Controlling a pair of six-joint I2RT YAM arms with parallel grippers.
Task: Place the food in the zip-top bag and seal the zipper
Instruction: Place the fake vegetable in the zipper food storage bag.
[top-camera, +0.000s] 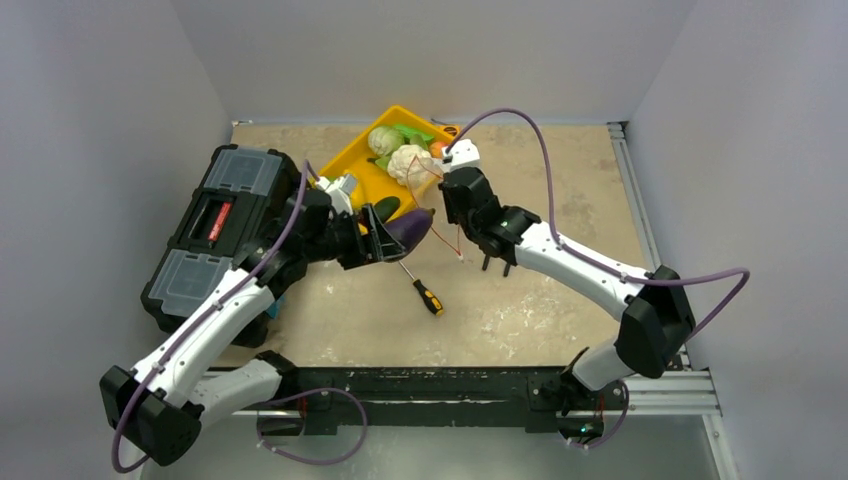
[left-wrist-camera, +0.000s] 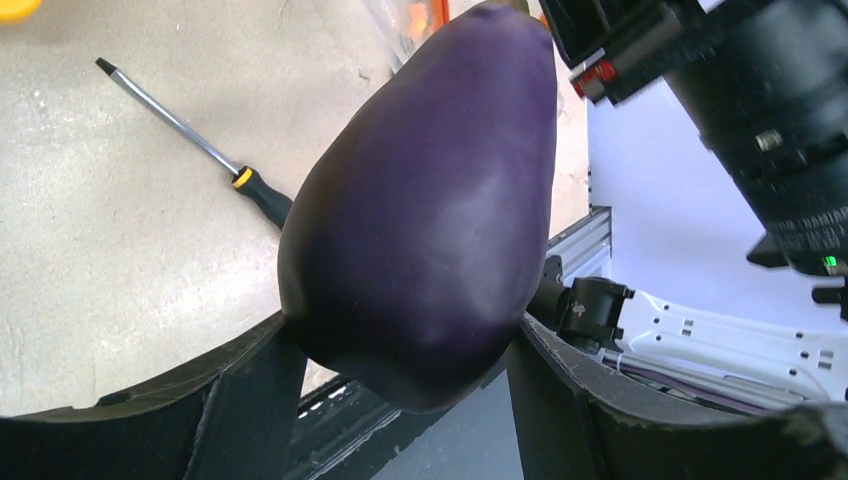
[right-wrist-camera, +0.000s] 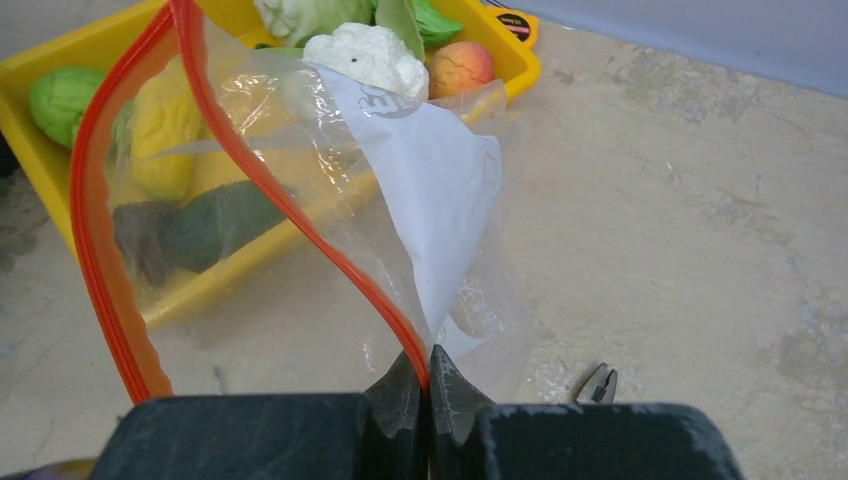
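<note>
Left gripper (top-camera: 385, 238) clamps one eggplant (left-wrist-camera: 430, 200); right gripper (right-wrist-camera: 428, 385) pinches one bag (right-wrist-camera: 440, 190).

Purple eggplant (left-wrist-camera: 425, 210), red-orange zipper (right-wrist-camera: 100, 260), yellow tray (right-wrist-camera: 520, 70).

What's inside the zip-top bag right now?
Nothing visible inside the zip-top bag; the corn and avocado seen through it lie in the yellow tray behind. Its white label hides part of the interior.
</note>
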